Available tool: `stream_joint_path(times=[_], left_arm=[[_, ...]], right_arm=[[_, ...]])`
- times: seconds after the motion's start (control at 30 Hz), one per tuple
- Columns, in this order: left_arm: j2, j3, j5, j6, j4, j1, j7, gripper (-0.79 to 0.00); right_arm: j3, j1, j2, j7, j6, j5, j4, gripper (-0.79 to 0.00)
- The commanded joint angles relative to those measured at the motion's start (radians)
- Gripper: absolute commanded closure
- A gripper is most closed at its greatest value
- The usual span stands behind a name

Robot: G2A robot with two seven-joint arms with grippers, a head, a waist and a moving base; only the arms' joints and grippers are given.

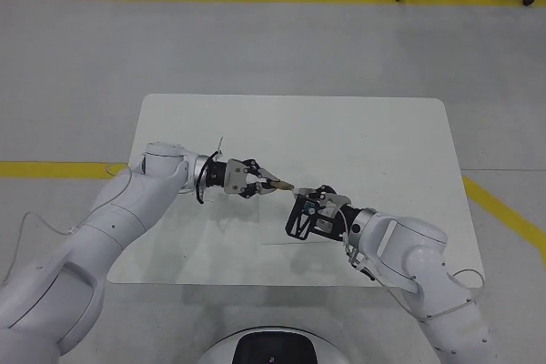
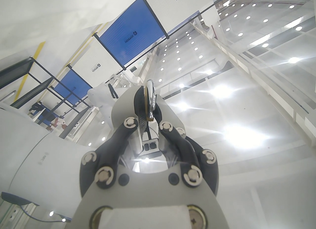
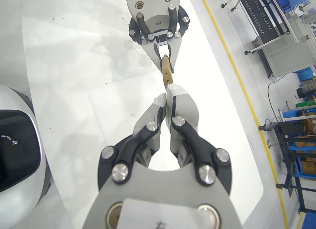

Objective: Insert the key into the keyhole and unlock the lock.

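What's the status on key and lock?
Left gripper: jaws shut on lock, off the table. Right gripper: jaws shut on key, against lock's end; insertion hidden. Nothing in between.

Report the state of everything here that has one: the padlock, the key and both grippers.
left gripper: shut on the brass padlock.
right gripper: shut on the thin metal key.
brass padlock: held in the air above the white table; locked or unlocked cannot be told.
thin metal key: mostly hidden between the fingers, at the padlock's free end; whether it is in the keyhole cannot be told.
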Motion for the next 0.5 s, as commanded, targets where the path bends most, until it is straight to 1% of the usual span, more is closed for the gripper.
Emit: stream_joint_path(times=[0.0,0.47], left_arm=[[0.000,-0.006,0.001,-0.003,-0.002,0.005,0.002,0.000],[0.007,-0.048,0.037,-0.019,-0.032,0.041,-0.001,0.000]], right_arm=[[-0.003,-0.003,0.001,0.000,-0.003,-0.005,-0.003,0.000],[-0.036,-0.007,0.005,0.019,0.003,-0.054,-0.023,0.000]])
